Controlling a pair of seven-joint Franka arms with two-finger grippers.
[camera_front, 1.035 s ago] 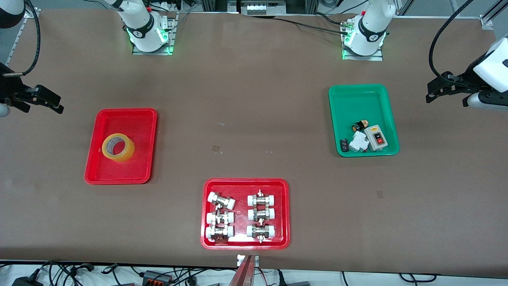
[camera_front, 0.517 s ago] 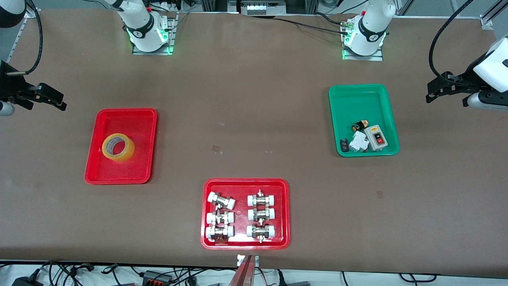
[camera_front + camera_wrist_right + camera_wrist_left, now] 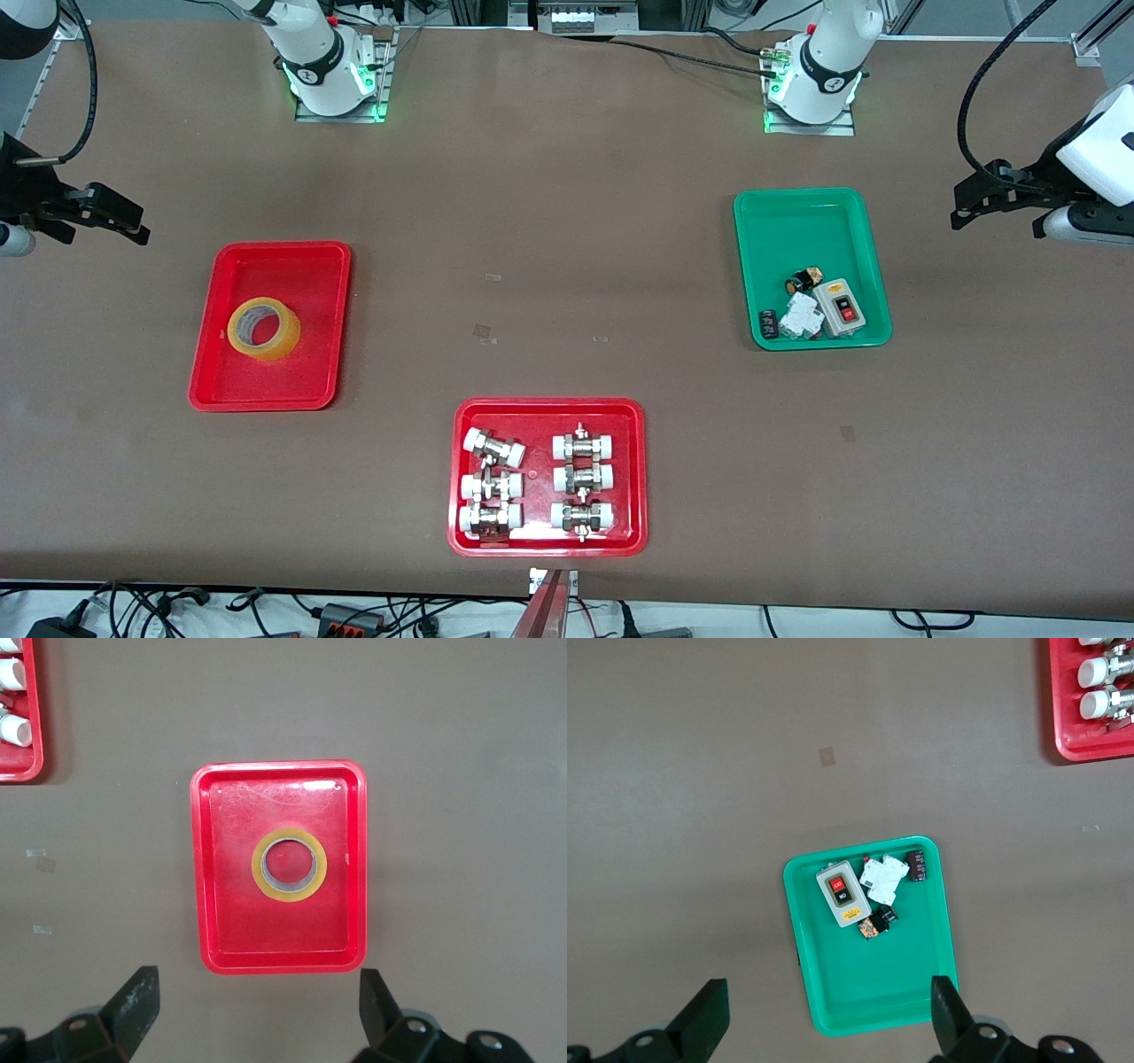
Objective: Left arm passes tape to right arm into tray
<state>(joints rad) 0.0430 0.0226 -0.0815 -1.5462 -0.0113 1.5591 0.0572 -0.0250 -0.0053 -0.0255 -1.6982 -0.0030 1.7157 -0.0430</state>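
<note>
Slightly shifted at the frame's upper left, right gripper (image 3: 111, 215) hangs fingers apart; tape (image 3: 263, 329) sits in tray (image 3: 323, 257); left gripper (image 3: 983, 197), spread, waits—retract gently.

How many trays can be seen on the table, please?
3. The plain red tray with the tape is toward the right arm's end; the green tray is toward the left arm's end; the red tray of fittings is nearest the front camera.

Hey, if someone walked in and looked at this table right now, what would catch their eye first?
Probably the wide roll of translucent yellow packing tape, lying flat in the plain bright red plastic tray toward the right arm's end. Next, the red tray of white-capped metal fittings nearest the front camera, and the green tray of small electrical parts. The right gripper and left gripper hang open at the table's ends.
</note>
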